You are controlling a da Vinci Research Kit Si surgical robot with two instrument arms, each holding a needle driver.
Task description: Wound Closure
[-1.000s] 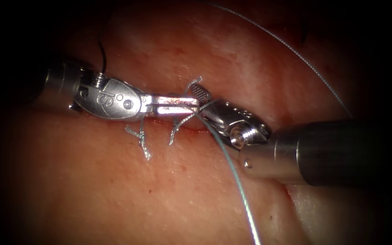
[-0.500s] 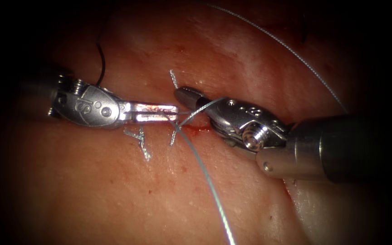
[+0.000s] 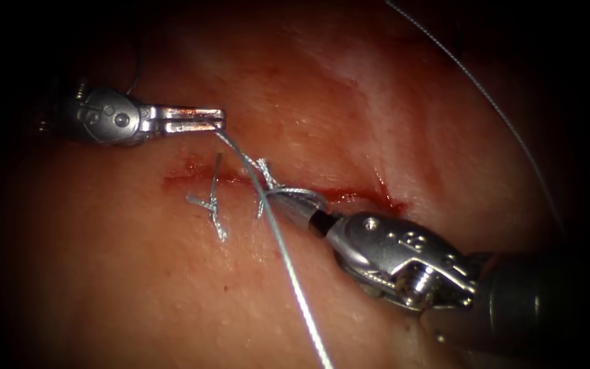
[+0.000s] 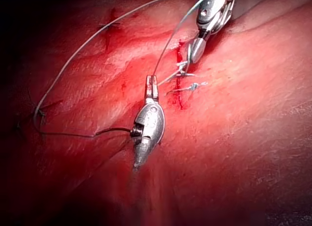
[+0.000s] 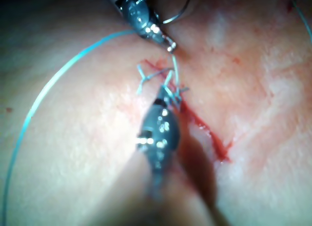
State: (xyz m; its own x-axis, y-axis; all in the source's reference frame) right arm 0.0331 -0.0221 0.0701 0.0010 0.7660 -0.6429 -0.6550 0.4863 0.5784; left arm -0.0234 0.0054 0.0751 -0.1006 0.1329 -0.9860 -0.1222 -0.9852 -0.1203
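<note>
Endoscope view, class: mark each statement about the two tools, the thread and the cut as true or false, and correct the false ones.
1. The left tool has its jaws shut on the thread. True.
2. The right tool lies at the cut with thread looped around its tip. True.
3. The right tool holds the curved needle at mid-curve. False: I can see no needle in its jaws, just thread around its tip.
4. A finished stitch with cut ends sits left of the loop. True.
5. The left tool's jaws grip the tissue. False: they hold thread, above the cut.
</note>
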